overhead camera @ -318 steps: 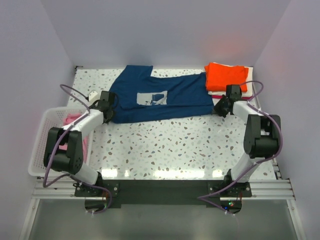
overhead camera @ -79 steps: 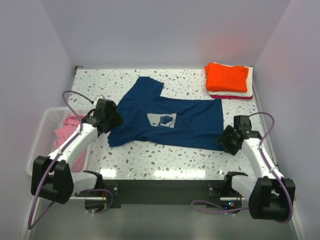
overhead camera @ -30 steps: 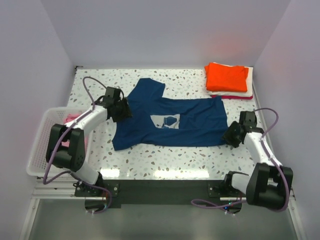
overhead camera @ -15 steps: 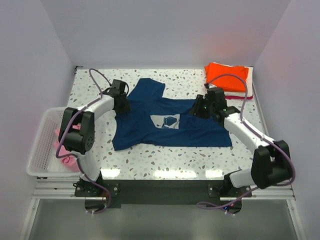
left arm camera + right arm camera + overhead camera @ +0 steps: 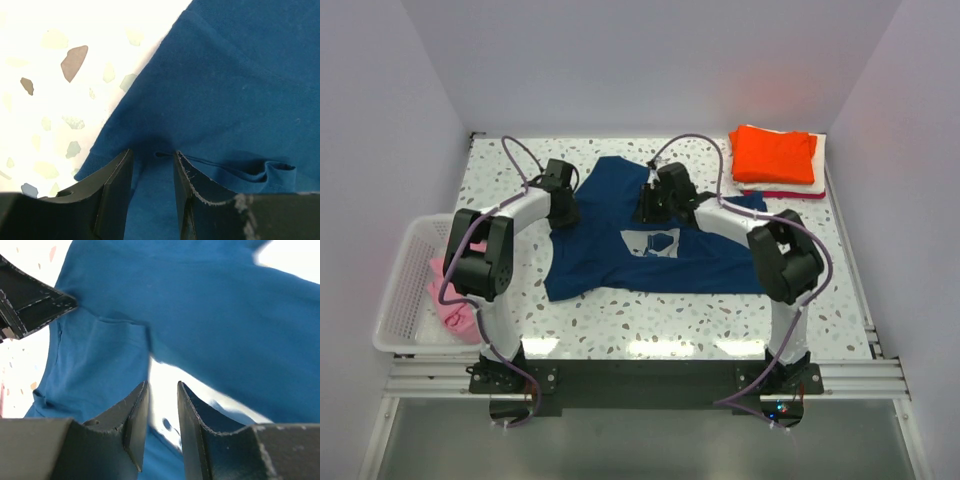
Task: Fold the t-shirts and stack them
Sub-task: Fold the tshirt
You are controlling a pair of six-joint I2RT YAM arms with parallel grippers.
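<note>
Speckled tabletop (image 5: 650, 310), centre: navy t-shirt (image 5: 650, 262) flat, first fold seemingly pending. Left gripper (image 5: 152, 152) at its left edge, grip unclear; right gripper (image 5: 162, 384) parted, empty. Next: pinch cloth.

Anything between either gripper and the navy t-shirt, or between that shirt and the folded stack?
Nothing visible does. The left gripper meets an edge of the navy blue cloth t-shirt, the right gripper hangs over its middle, and only bare speckled table separates it from the folded orange-topped stack.
</note>
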